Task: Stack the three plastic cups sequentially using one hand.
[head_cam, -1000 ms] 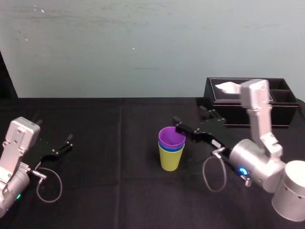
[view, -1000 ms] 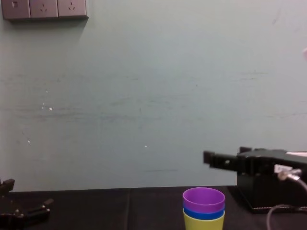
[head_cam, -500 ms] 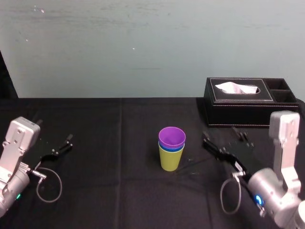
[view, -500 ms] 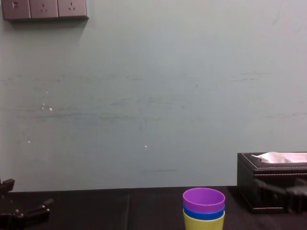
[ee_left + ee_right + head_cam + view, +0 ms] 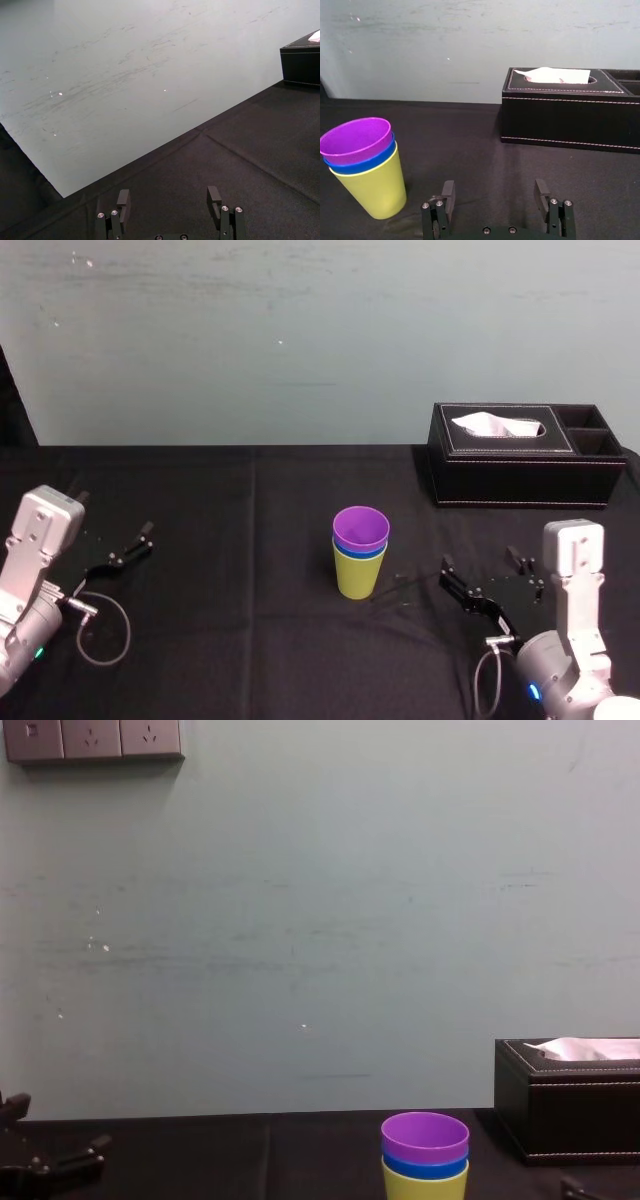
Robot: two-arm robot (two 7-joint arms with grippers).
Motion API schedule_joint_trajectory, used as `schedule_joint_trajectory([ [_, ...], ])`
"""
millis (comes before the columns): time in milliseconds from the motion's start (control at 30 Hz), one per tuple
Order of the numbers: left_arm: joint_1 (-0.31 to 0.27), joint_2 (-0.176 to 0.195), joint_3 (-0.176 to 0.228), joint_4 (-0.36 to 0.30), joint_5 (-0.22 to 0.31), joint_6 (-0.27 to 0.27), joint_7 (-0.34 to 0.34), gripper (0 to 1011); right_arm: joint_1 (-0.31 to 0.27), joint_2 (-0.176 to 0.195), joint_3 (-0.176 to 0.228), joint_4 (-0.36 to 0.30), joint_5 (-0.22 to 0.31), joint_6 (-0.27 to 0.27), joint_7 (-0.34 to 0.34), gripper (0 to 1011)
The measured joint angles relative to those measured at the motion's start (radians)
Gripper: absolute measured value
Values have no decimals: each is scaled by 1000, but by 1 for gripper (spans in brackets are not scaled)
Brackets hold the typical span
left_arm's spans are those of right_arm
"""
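Down at four o'clock in the head view, the right gripper (image 5: pixel 478 565) sits low, its fingers (image 5: pixel 448 194) spread wide and aimed toward ten o'clock. The silver-and-white right arm (image 5: pixel 572 570) stands upright just behind it. Over at eight o'clock the left gripper (image 5: pixel 113 518) is parked, jaws parted and pointing toward two o'clock, with the left arm (image 5: pixel 40 540) tilted behind.

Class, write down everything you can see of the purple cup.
The purple cup is a smooth, tapered plastic tumbler, standing upright, mouth open, empty inside. It sits nested in the blue cup, itself inside the green cup, on the black cloth mid-table. Only its upper part shows above them. Nothing else touches it.
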State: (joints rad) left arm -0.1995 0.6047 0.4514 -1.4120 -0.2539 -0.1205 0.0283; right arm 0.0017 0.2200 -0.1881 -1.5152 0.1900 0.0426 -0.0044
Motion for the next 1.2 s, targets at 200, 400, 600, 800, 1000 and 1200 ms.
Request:
schedule_joint_trajectory([
  [200, 0, 0, 0, 0, 0, 0, 0, 1000, 5, -1, -9, 16, -37, -16, 2, 1000],
  [400, 0, 0, 0, 0, 0, 0, 0, 1000, 6, -1, -9, 16, -36, -15, 2, 1000],
  [600, 0, 0, 0, 0, 0, 0, 0, 1000, 6, -2, -8, 16, -34, -15, 1, 1000],
  [800, 0, 0, 0, 0, 0, 0, 0, 1000, 6, -2, -8, 15, -33, -13, 1, 1000],
  [1000, 0, 0, 0, 0, 0, 0, 0, 1000, 6, -2, -8, 14, -32, -12, 1, 1000],
  [1200, 0, 0, 0, 0, 0, 0, 0, 1000, 6, -2, -8, 14, -32, -12, 1, 1000],
])
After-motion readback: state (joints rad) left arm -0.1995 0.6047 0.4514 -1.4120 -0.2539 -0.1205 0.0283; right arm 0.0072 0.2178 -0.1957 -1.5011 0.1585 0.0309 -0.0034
